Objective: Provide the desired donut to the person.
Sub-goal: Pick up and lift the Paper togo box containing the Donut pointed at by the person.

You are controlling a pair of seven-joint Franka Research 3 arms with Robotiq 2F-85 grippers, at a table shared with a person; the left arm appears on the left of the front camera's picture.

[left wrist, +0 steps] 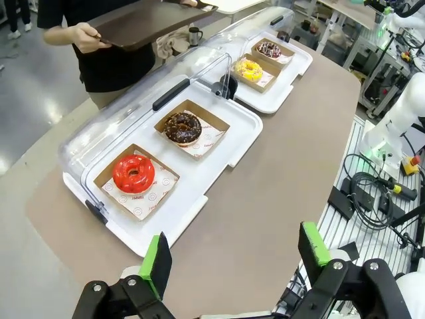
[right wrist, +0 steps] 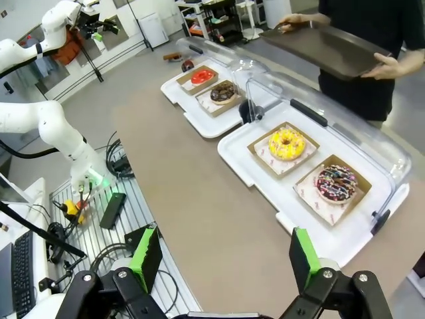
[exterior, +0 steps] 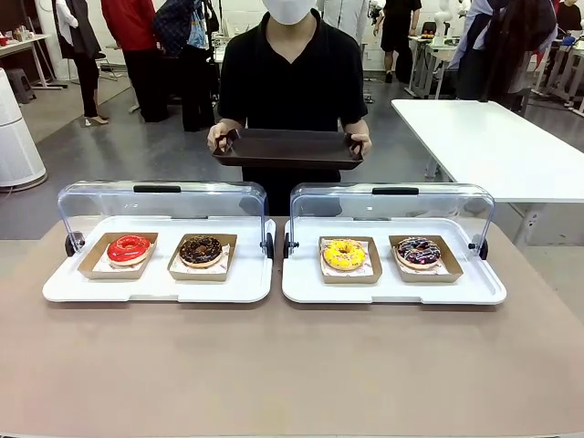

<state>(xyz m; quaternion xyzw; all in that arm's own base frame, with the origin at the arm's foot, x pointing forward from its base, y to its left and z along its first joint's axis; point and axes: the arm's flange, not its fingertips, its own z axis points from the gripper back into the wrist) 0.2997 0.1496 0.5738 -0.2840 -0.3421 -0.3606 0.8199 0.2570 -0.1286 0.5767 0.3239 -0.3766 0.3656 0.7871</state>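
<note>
The left claw [left wrist: 234, 256] hangs over the near side of the desk [left wrist: 265, 179], its fingers apart and nothing between them. The right claw [right wrist: 224, 258] is also wide and empty. Probably both wait at a distance until a choice is known.

Ahead of the left claw, a little to its left, lies the red donut [left wrist: 133, 173], and the chocolate donut [left wrist: 182, 127] is just beyond it. Ahead of the right claw lies the yellow donut [right wrist: 287, 143]. The sprinkled donut [right wrist: 337, 183] is beside that one, more to the right.

Each pair rests on a white tray [exterior: 155, 290] with its clear lid [exterior: 164, 205] tipped up at the far side. The near side is therefore free, which seems meant for a reach from the claws.

Far beyond both claws, behind the lids, the person [exterior: 292, 82] holds a dark tray [exterior: 287, 148] level in both hands, apparently to receive a donut. No hand points, so the desired one cannot be told.
</note>
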